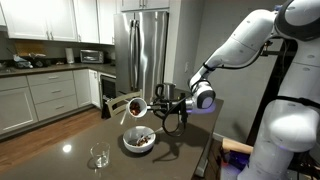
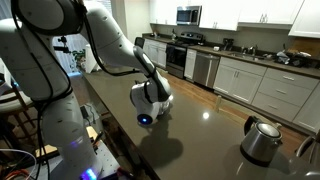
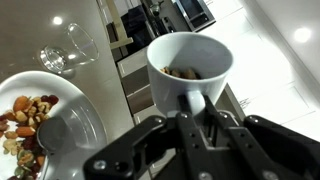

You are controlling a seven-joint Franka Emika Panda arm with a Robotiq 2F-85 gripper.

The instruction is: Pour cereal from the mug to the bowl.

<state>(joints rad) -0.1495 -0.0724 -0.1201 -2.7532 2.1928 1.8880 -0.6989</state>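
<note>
The cereal (image 3: 183, 72), a few brown bits, sits deep inside the mug (image 1: 133, 105); the mug hangs tipped over in the air just above the bowl (image 3: 75, 105), its mouth turned sideways. The gripper (image 3: 195, 108) is clenched on the mug's handle, a finger on either side of it; the bowl below holds brown and reddish pieces. The bowl rests on a dark countertop (image 1: 170, 150); a clear glass (image 1: 99, 157) stands near it; a kettle (image 2: 262, 140) sits well apart.
</note>
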